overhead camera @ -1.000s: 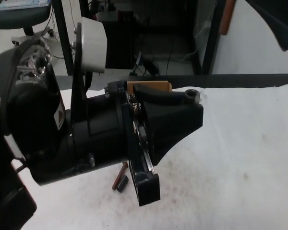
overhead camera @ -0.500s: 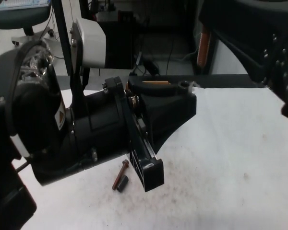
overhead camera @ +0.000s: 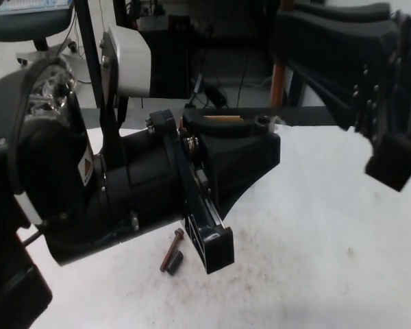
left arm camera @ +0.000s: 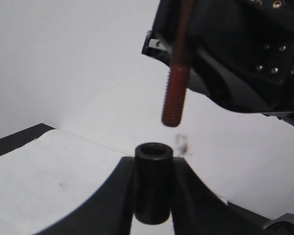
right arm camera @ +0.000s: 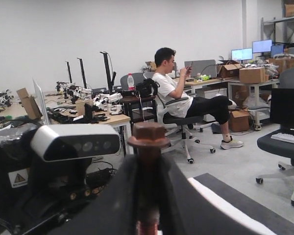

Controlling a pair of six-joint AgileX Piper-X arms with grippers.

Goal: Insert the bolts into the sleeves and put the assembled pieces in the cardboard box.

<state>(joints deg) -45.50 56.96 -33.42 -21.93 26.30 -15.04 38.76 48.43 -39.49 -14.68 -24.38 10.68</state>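
Left gripper (left arm camera: 153,200): was closed around a black sleeve (left arm camera: 153,181) — held upright, bore up.
Bench (overhead camera: 315,260): a loose bolt (overhead camera: 172,248) and a loose sleeve (overhead camera: 175,262) were seen lying together, just beside the left gripper.
Held bolt (left arm camera: 175,78): was hung thread-down above the black sleeve — not touching.
Right gripper (right arm camera: 148,205): was clamped on the held bolt's shank, head up.

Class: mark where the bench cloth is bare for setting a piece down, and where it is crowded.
Bare: cloth between the left arm and the bench's right edge, beneath the right arm. Crowded: around the loose bolt and sleeve.
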